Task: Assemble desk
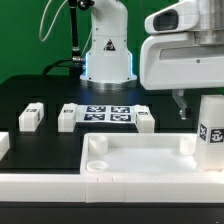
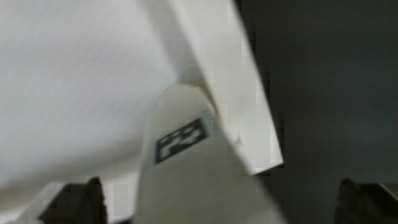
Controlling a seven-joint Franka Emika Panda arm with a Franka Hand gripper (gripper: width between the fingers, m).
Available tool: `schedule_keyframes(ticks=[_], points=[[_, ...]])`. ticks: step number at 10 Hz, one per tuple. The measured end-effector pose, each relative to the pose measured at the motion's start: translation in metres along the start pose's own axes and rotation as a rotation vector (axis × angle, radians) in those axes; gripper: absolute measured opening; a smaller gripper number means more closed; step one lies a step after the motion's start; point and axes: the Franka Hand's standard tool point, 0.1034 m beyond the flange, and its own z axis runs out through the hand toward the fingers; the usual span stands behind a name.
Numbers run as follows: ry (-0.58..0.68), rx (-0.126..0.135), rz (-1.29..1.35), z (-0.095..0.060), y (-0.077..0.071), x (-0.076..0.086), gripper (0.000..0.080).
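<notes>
The white desk tabletop (image 1: 140, 155) lies at the front with its raised rim up and a round corner socket (image 1: 95, 165) showing. One white tagged leg (image 1: 211, 125) stands upright at its corner on the exterior view's right. My gripper (image 1: 192, 104) hangs just above and beside that leg. In the wrist view my gripper (image 2: 222, 200) is open. Its dark fingertips (image 2: 80, 203) stand wide apart on either side of the tagged leg (image 2: 178, 145), without touching it. The tabletop's rim (image 2: 231, 90) runs beside the leg. Three loose legs (image 1: 30, 118) (image 1: 68, 117) (image 1: 145, 118) lie on the black table.
The marker board (image 1: 107, 113) lies between the loose legs, in front of the robot base (image 1: 107, 55). A long white rail (image 1: 60, 187) runs along the front edge. Another white part (image 1: 3, 148) sits at the exterior view's left edge.
</notes>
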Motion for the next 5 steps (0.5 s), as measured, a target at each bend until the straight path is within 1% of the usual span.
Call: schedule_keyframes(ticks=[1, 2, 3, 4, 5], points=[[0.003, -0.014, -0.103, 0.0004, -0.0021, 0.0000, 0.0649], [0.003, -0.011, -0.057, 0.0004, -0.0021, -0.0001, 0.0649], [0.003, -0.012, -0.056, 0.0004, -0.0016, 0.0000, 0.0533], [0.003, -0.009, -0.028, 0.0005, -0.0022, -0.0002, 0.0396], [0.003, -0.008, 0.054, 0.0006, -0.0017, -0.0002, 0.0288]])
